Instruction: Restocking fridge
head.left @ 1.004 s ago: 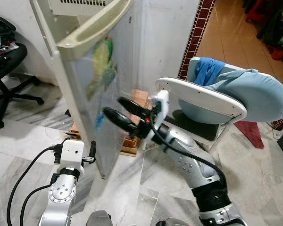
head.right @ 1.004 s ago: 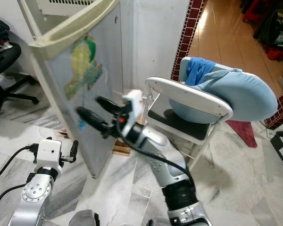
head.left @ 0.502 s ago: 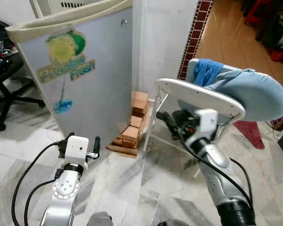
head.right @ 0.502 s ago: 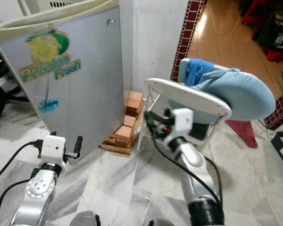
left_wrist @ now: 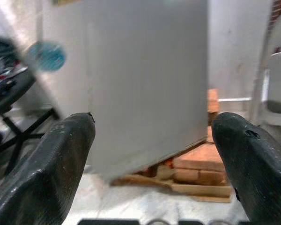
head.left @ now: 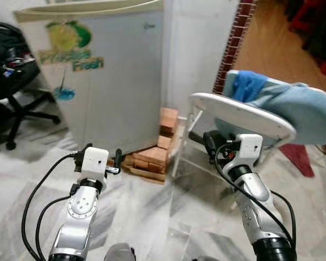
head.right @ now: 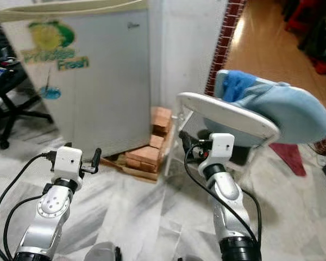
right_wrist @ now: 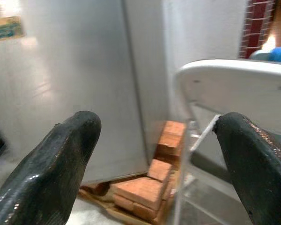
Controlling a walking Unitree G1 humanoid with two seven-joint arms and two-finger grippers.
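A small grey fridge (head.left: 114,81) with a green and yellow "Fresh" sticker (head.left: 70,51) stands ahead with its door nearly shut. It rests on a wooden board and bricks (head.left: 155,156). My left gripper (left_wrist: 152,126) is held low in front of the fridge's lower corner, open and empty. My right gripper (right_wrist: 159,124) is raised beside the white folding chair (head.left: 244,111), open and empty, pointing toward the gap between fridge and chair. Neither gripper touches the fridge.
The folding chair carries a light blue cushion (head.left: 299,106) and a blue cloth (head.left: 247,87). A black office chair (head.left: 16,81) stands to the left. A white wall (head.left: 195,49) and a red-tiled pillar (head.left: 240,32) rise behind. The floor is marble tile (head.left: 152,212).
The fridge door has swung from wide open to nearly shut. My right gripper has left the door and pulled back toward the chair. The camera has shifted slightly.
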